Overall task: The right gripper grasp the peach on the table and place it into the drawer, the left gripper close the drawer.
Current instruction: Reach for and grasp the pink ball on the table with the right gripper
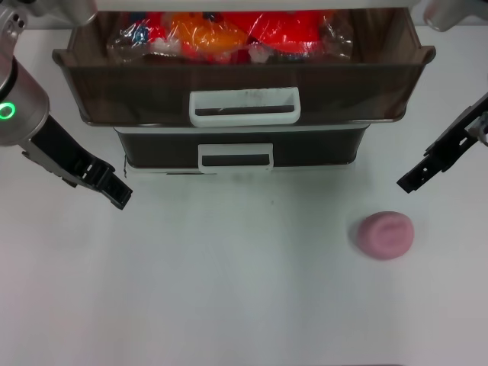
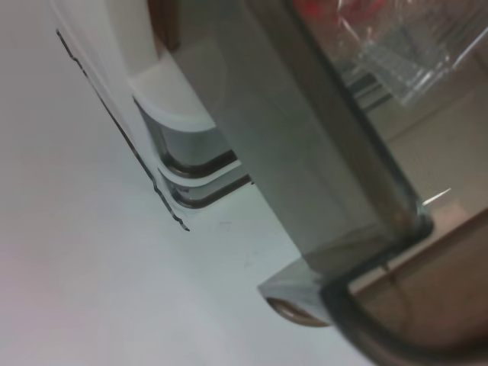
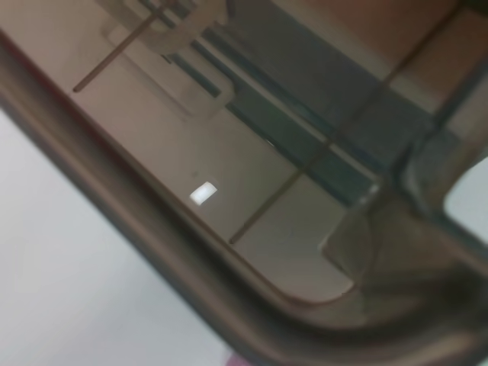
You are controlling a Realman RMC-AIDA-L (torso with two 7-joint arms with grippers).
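Note:
The pink peach (image 1: 385,235) lies on the white table (image 1: 229,297), in front of the cabinet and to the right. My right gripper (image 1: 409,181) hangs above the table just behind and right of the peach, apart from it and holding nothing. The wide brown drawer (image 1: 137,88) stands pulled out at the top, and its white loop handle (image 1: 244,107) faces me. My left gripper (image 1: 116,191) hovers at the left, in front of the drawer's left corner, holding nothing. Each wrist view is filled by the drawer's translucent brown wall (image 2: 305,175) (image 3: 152,229) seen close up.
Orange and red wrapped packets (image 1: 229,34) fill the back of the open drawer. Beneath it sits a second, shut brown drawer (image 1: 320,145) with a smaller white handle (image 1: 235,156). White table stretches between the two grippers and toward the near edge.

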